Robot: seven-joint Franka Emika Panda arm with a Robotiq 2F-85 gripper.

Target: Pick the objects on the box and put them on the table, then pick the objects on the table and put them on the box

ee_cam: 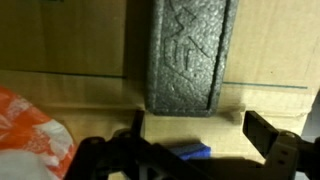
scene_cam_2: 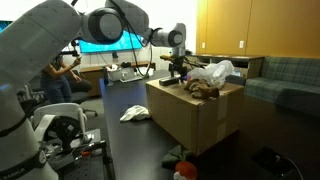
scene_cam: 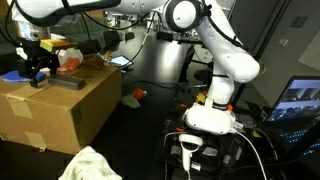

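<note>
The pincer (ee_cam: 197, 124) hangs wide open above the cardboard box (scene_cam: 62, 108), gripping nothing. In the wrist view, a grey foam block (ee_cam: 190, 55) lies flat on the box top just beyond the fingertips, in line with the gap between them. An orange-and-white bag (ee_cam: 28, 135) lies at the left, and a small blue item (ee_cam: 190, 151) shows under the pincer.

In the wrist view the foam block (ee_cam: 190, 60) runs off the top edge, the orange bag (ee_cam: 28, 128) off the left; the gripper (ee_cam: 200, 135) half hides a blue thing (ee_cam: 190, 151).
</note>
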